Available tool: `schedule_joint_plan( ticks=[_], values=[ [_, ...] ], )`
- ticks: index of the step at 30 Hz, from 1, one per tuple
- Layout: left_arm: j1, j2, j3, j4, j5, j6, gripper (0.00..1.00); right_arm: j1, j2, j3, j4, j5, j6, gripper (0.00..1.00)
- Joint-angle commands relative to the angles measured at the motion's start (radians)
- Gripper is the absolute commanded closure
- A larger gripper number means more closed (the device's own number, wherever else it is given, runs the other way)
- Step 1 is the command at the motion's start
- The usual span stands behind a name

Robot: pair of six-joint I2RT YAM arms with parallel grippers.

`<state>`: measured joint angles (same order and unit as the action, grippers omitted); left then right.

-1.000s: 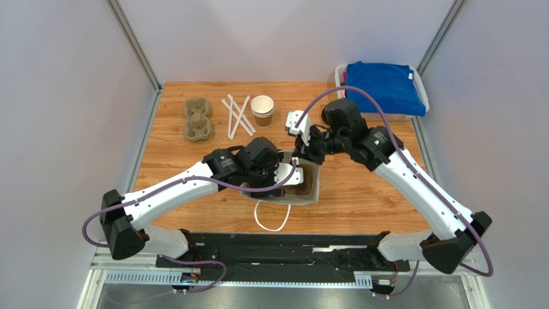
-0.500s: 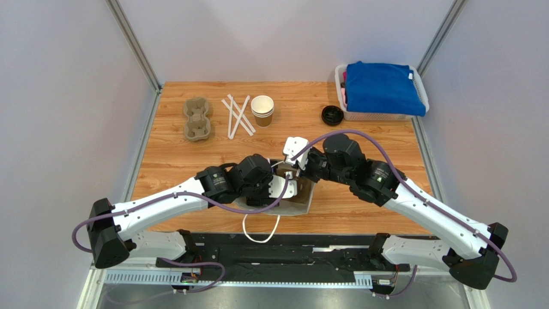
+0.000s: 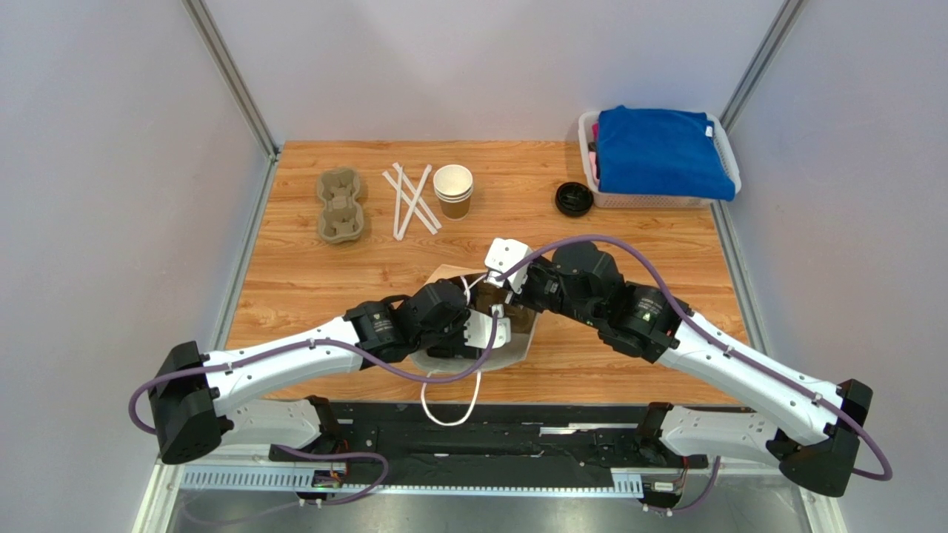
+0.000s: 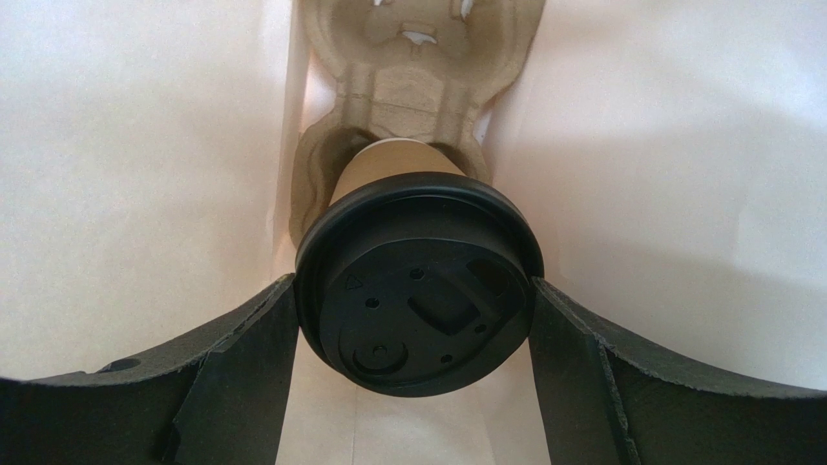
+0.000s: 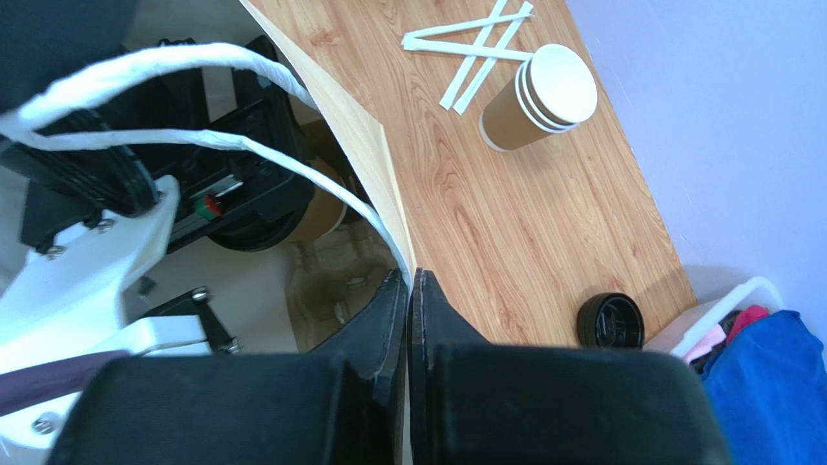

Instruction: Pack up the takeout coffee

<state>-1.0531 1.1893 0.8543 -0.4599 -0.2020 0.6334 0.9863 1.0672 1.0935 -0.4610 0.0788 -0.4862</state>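
The takeout coffee (image 4: 417,291), a brown paper cup with a black lid, stands in a pulp cup carrier (image 4: 417,58) at the bottom of the paper bag (image 4: 146,145). My left gripper (image 4: 410,287) reaches down into the bag, one finger pressed on each side of the lid. From above, the bag (image 3: 523,339) lies mid-table near the front, with the left gripper (image 3: 490,328) inside its mouth. My right gripper (image 5: 410,281) is shut on the bag's upper edge (image 5: 369,136), just below the white handle (image 5: 194,68). In the top view the right gripper (image 3: 510,293) sits at the bag's far rim.
At the back of the table are an empty cup carrier (image 3: 341,205), white straws (image 3: 410,200), a stack of lidless cups (image 3: 453,190) and a loose black lid (image 3: 573,199). A white basket (image 3: 657,202) with blue cloth stands back right. The bag's other handle (image 3: 451,405) hangs over the front edge.
Both arms and the bag have shifted toward the table's near edge. The right arm has come down off the back of the table, uncovering the loose black lid.
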Motion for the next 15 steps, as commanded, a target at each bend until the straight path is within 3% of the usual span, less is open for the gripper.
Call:
schedule_joint_plan(
  ticks=[1, 8, 15],
  values=[
    [0.002, -0.049, -0.037, 0.069, -0.074, 0.0, 0.69, 0.009, -0.039, 0.006, 0.038, 0.032, 0.012, 1.0],
    [0.002, -0.092, -0.129, 0.181, -0.137, 0.061, 0.69, 0.011, -0.021, 0.022, 0.025, 0.016, 0.047, 1.0],
    [-0.001, -0.172, -0.15, 0.185, -0.073, 0.116, 0.69, 0.008, 0.01, 0.054, 0.009, 0.004, 0.109, 1.0]
  ],
)
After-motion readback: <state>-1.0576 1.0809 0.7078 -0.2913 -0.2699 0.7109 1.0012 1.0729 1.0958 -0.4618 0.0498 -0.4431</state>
